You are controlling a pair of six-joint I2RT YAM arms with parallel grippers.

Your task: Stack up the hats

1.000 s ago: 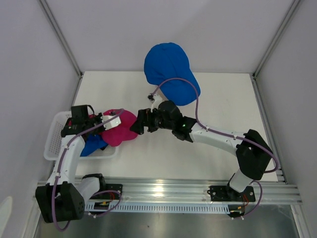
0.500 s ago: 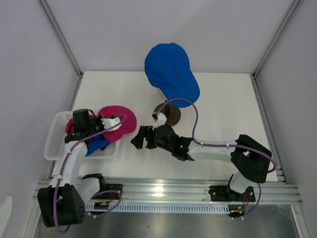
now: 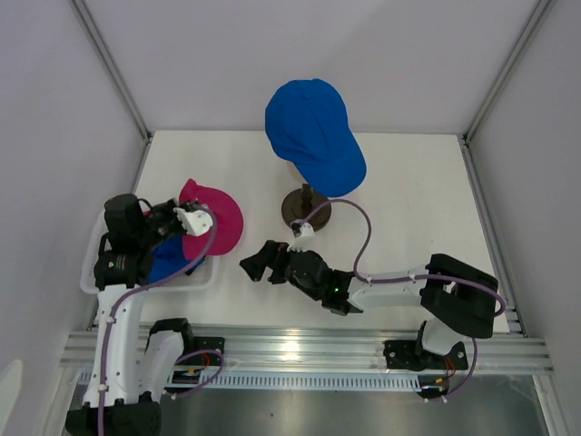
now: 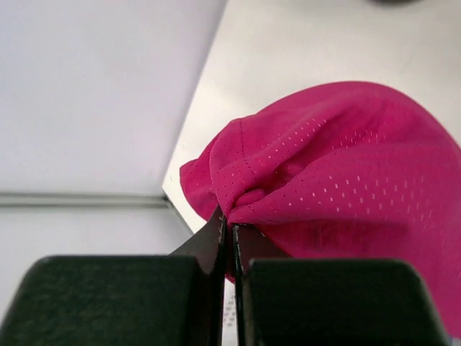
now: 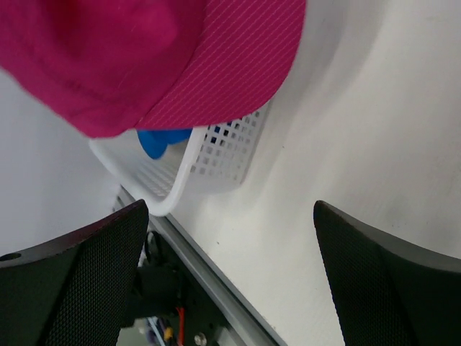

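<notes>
While the table (image 3: 408,200) bears a blue hat (image 3: 313,127) atop a stand (image 3: 304,207), over the white basket (image 3: 95,263) hangs the pink hat (image 3: 218,222) — pinched in the left gripper's (image 4: 230,229) closed jaws; the right gripper's (image 3: 252,263) jaws gape empty.

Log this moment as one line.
left gripper: shut on pink hat, held over basket | right gripper: open, empty | blue hat: on stand | other blue hat: in basket

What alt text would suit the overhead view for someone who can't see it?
The left gripper holds a pink cap above a white basket with a blue cap inside. The open right gripper points toward it, and a second blue cap sits atop a stand behind.
</notes>
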